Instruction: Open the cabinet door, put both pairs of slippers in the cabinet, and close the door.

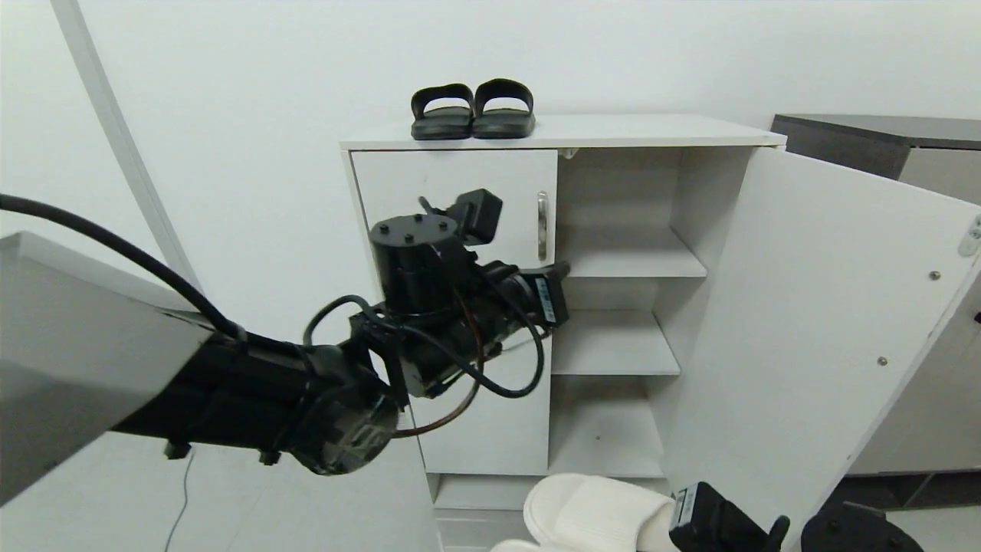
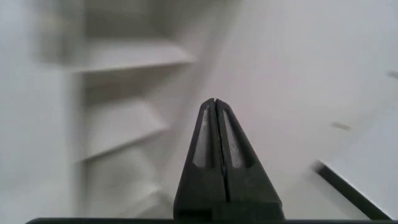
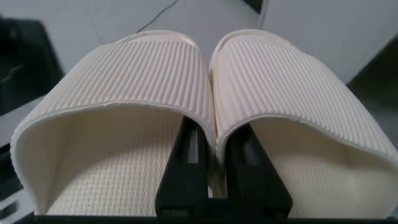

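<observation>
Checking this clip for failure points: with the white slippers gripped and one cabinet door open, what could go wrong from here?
1. The right hand pinches the pair of cream ribbed slippers by their inner walls alone; one could slip loose when lifted.
2. The shut left hand sits before the open half of the white cabinet and may block the way in.

The white slippers (image 1: 590, 510) run off the head view's bottom edge (only part shows); the cabinet shelves (image 2: 124, 56) are badly blurred in the left wrist view.
</observation>
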Robot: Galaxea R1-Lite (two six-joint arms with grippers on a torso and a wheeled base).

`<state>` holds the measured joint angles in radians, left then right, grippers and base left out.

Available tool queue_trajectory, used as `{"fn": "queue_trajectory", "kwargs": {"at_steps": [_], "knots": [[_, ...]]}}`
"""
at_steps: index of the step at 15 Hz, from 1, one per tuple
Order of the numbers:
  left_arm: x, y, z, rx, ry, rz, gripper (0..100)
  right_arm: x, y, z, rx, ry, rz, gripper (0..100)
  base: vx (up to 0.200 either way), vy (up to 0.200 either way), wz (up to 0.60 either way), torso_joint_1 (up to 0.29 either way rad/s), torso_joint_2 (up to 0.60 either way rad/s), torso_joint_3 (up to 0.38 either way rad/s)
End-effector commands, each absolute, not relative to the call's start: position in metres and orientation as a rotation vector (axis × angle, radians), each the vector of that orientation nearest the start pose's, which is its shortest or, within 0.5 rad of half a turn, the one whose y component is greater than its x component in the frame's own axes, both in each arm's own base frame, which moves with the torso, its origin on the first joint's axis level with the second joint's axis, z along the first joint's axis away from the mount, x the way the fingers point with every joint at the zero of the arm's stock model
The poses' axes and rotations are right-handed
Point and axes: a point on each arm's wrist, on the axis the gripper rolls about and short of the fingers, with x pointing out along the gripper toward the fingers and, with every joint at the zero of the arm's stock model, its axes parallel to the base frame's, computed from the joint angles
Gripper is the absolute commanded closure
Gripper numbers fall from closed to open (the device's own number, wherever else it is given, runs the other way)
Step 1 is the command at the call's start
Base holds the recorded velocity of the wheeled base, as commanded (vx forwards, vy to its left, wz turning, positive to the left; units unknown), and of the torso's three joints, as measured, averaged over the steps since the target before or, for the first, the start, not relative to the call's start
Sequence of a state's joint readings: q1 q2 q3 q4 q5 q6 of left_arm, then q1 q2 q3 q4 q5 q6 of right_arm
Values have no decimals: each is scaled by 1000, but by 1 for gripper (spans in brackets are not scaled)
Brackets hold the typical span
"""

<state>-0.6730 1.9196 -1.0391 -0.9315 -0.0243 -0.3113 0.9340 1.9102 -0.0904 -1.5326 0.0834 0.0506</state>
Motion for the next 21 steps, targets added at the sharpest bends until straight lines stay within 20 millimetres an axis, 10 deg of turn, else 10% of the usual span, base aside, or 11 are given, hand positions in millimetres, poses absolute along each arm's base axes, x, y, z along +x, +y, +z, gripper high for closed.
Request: {"fn": "queue_trajectory", "kwargs": {"at_steps": [1,7,12,18,21], "knots": [[293,-194,224,-316,-2,-551,100,159,187,60,-68,287,907,100,0,0,0,0,0,0],[173,-70,205,-200,5,-166,100,249,217,85,-55,145,163,100,0,0,0,0,0,0],[101,-8,168,-112,-31,280,100,268,207,80,-58,143,23,100,0,0,0,0,0,0],[3,11,114,-1,-12,606,100,269,206,73,-68,161,18,100,0,0,0,0,0,0],[-19,6,87,36,35,495,100,270,204,72,-69,164,12,100,0,0,0,0,0,0]]}}
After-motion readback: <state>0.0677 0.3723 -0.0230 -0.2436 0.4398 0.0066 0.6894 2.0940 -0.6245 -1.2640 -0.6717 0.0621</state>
